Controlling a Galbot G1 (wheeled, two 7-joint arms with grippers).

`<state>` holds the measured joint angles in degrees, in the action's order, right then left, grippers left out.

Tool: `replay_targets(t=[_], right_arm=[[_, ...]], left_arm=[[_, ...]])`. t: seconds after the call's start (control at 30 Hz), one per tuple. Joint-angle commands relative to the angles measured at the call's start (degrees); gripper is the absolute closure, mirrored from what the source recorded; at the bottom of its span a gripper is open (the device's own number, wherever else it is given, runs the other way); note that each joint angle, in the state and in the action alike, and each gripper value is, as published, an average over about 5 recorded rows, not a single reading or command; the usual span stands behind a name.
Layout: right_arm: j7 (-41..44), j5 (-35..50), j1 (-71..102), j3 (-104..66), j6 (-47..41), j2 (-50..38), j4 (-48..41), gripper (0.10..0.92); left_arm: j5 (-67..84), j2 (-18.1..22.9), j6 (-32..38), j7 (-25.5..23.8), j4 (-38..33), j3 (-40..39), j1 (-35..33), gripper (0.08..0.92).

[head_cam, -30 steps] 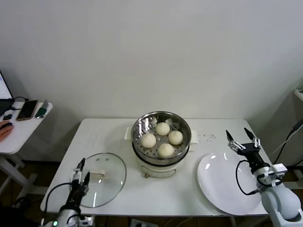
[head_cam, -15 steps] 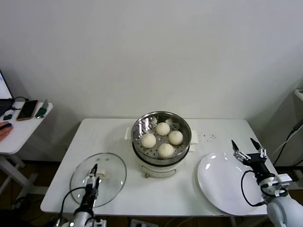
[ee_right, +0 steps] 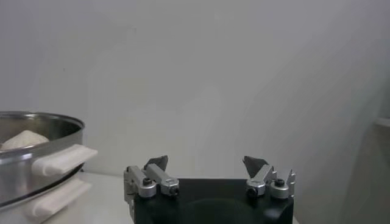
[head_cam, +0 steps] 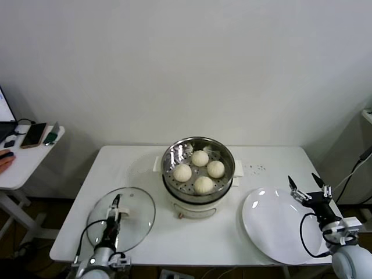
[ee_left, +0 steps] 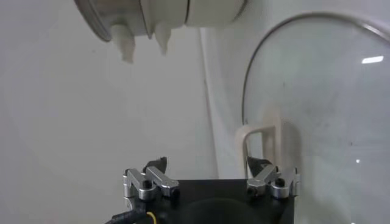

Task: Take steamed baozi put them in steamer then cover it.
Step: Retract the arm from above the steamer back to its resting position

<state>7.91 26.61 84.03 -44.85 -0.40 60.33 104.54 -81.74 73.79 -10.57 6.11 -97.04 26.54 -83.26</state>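
Steamer (head_cam: 198, 174) top uncovered; cover (head_cam: 121, 219) flat on table (head_cam: 133, 163) beside it.

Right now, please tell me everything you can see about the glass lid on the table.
The cover is a round clear glass lid with a thin metal rim and a white bar handle on top. It lies flat, handle up, near the front left of the white table, beside the steamer and apart from it. The left gripper hangs open above the handle; whether it touches is unclear.
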Motion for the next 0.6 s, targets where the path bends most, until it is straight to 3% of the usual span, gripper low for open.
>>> replay_targets(t=[0.03, 0.43, 0.6], right_arm=[[0.07, -0.74, 0.49, -0.5, 0.02, -0.12, -0.08, 0.203], [1.06, -2.86, 0.97, -0.48, 0.78, 0.78, -0.5, 0.203], [1.41, -3.76, 1.09, -0.48, 1.2, 1.18, -0.79, 0.203]], left_arm=[[0.29, -0.08, 1.19, 0.78, 5.11, 0.03, 3.73, 0.177], [2.7, -0.36, 2.24, 3.11, 6.77, -0.42, 5.96, 0.178], [3.34, -0.45, 2.97, 3.63, 7.55, -0.52, 6.13, 0.276]])
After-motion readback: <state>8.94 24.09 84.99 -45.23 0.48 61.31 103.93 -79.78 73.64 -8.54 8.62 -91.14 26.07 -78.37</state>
